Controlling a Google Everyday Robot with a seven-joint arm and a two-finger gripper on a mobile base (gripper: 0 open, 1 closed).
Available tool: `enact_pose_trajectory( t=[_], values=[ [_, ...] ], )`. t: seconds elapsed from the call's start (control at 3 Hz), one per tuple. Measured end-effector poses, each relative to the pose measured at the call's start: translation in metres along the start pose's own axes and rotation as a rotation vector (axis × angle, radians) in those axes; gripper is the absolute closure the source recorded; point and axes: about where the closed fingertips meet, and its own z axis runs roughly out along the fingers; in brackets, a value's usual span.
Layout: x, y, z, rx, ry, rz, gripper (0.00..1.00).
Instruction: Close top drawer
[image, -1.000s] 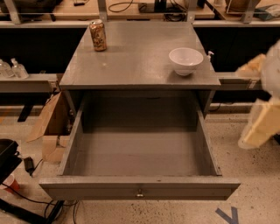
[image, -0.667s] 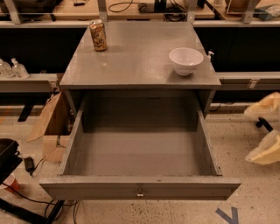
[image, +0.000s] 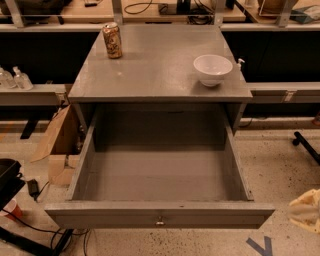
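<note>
The top drawer (image: 125, 215) is a wide, deep grey wooden drawer, pulled far out of the grey cabinet (image: 155, 70) toward the camera. Its inside (image: 160, 175) is empty. Its flat front faces the bottom of the view, with a small metal knob (image: 160, 220) at the centre. My gripper (image: 306, 210) shows only as a cream-coloured shape at the lower right edge, right of the drawer front's right corner and apart from it. It touches nothing that I can see.
A drink can (image: 112, 40) and a white bowl (image: 212, 69) stand on the cabinet top. A cardboard box (image: 59, 145) sits on the floor left of the drawer. Black gear with cables (image: 9, 182) lies at lower left. A black leg (image: 306, 146) crosses the floor at right.
My gripper has dropped from the middle right edge down to the lower right corner. The drawer has not moved.
</note>
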Motion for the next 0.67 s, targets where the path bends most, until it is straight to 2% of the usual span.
enact_pose_trajectory(
  t=[0.33, 0.67],
  values=[
    [0.0005, 0.002, 0.0028, 0.003, 0.003, -0.002, 1.0],
    [0.0004, 0.0019, 0.0025, 0.003, 0.003, -0.002, 1.0]
  ],
)
